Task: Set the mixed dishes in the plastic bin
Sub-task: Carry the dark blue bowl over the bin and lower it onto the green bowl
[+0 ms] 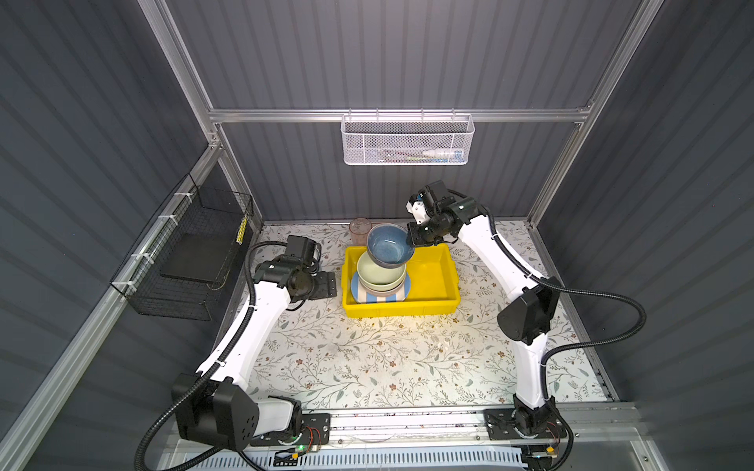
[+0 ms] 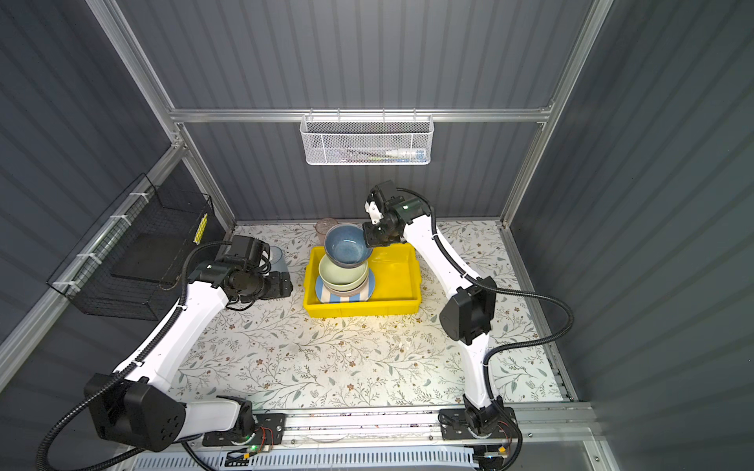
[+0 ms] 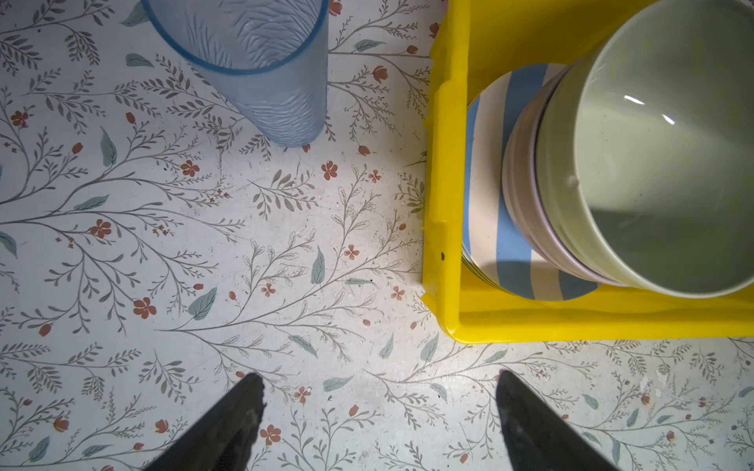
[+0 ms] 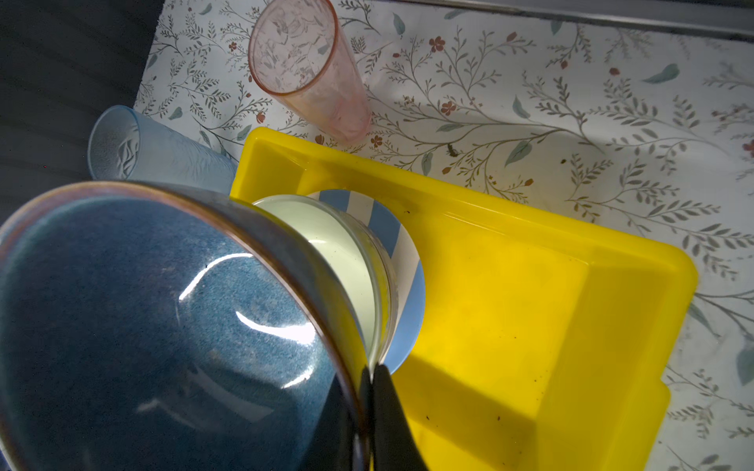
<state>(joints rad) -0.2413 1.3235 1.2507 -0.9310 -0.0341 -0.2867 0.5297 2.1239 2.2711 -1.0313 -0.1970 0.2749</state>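
Both arms are glossy white shells joined by chunky black housings: the left arm (image 1: 261, 322) on the left of the frame, the right arm (image 1: 485, 248) on the right. Ribbed black hose (image 1: 614, 297) loops alongside each, cinched by white cable ties (image 1: 220, 362). Black base plates (image 1: 500, 422) carry screws and thin red wires (image 1: 314, 438). A white bracket (image 1: 416, 210) sits at the right wrist. The left end effector (image 3: 377, 377) has dark, tapered fingers (image 3: 228, 424).

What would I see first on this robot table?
The bright yellow plastic bin toward the back of the flowery table jumps out first. Over it, the right gripper pinches the rim of a speckled blue round bowl, tilted above a pale green bowl and a blue-and-white striped plate stacked inside the bin.
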